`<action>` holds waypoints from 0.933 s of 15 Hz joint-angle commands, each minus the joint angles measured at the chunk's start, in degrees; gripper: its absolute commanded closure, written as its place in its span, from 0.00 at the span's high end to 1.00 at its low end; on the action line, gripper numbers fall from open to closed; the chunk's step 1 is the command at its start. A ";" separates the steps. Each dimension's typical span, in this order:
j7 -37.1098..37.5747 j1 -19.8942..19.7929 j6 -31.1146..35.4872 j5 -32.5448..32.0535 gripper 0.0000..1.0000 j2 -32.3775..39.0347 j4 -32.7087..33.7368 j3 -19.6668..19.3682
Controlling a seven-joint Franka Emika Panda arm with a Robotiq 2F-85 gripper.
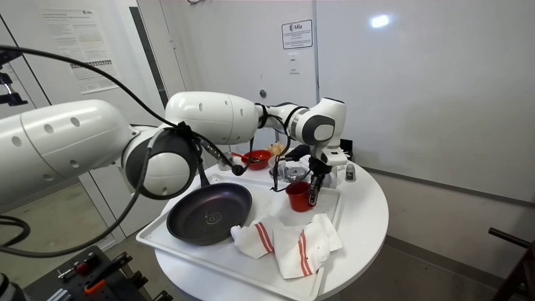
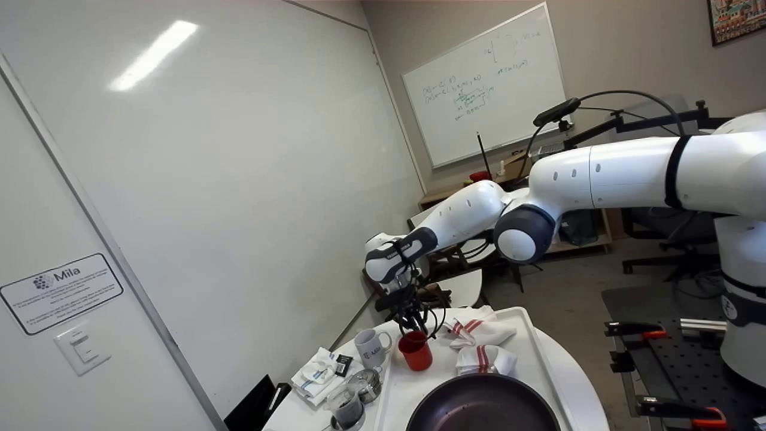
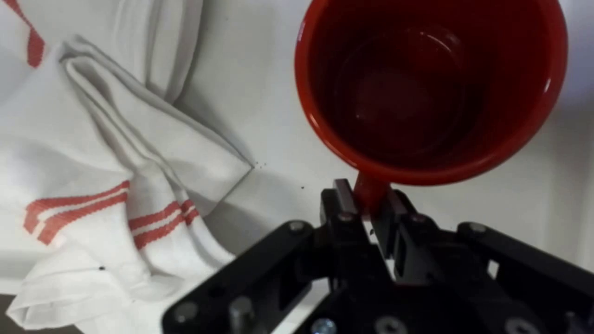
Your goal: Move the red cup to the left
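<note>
Fingers pinch the handle of the red cup, upright inside the tray — pale mug near. Off-centre hold: a quick lift could swing and tilt it; a low slide could knock the mug.

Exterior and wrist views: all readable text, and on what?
"Mila": wall sign, both exterior views; fine print unreadable.
"Mila": white mug, in an exterior view.
"Mila": poster logo, in an exterior view; rest unreadable.
Too small or blurred: whiteboard handwriting, frying pan mark, bottle label, black packet.
Wrist view: none.
</note>
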 commanded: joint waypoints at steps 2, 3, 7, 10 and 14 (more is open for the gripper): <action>-7.75 0.85 -3.93 -3.77 0.04 0.32 3.42 -1.72; -9.33 1.02 -4.76 -4.58 0.04 0.28 3.87 -2.10; -16.42 1.27 -3.99 -6.62 0.04 -2.17 1.45 -2.90; -22.92 1.19 -4.13 -7.15 0.04 -2.60 1.96 -2.74; -31.31 0.94 -4.45 -7.53 0.04 -3.17 2.35 -2.79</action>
